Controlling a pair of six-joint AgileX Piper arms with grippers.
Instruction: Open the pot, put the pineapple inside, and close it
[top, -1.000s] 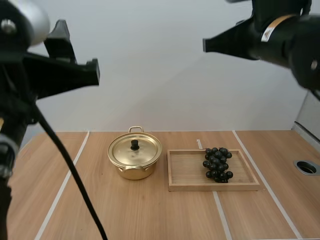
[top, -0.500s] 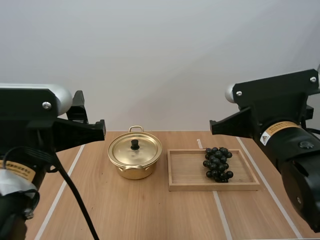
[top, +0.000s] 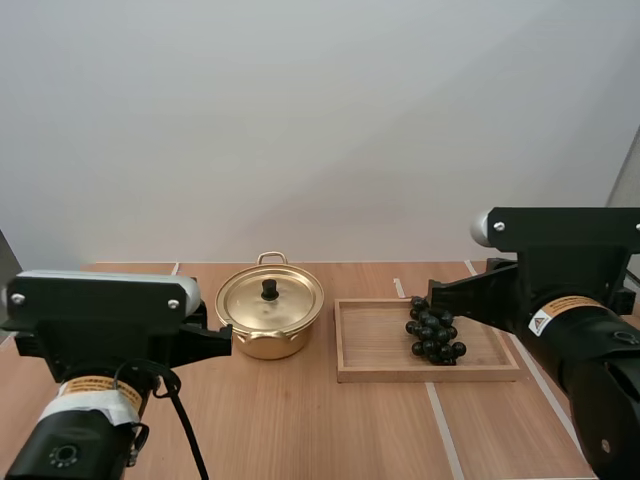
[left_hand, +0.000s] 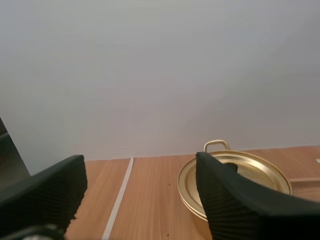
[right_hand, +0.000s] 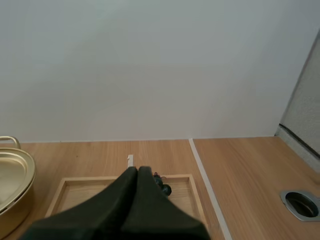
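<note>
Left tool (left_hand: 139, 167) agape, right tool (right_hand: 135, 171) closed

Plain pale grey wall (top: 320, 120), evenly lit, stands beyond the right gripper (right_hand: 136, 171); the wooden table (top: 300, 420) beneath it carries white lines (right_hand: 205, 185), and to its right are a metal-rimmed hole (right_hand: 300, 204) and a grey textured panel (right_hand: 306, 100).

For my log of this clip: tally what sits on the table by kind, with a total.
Pot: 1
Lid: 1
Bunch of grapes: 1
Wooden tray: 1
Total: 4
</note>
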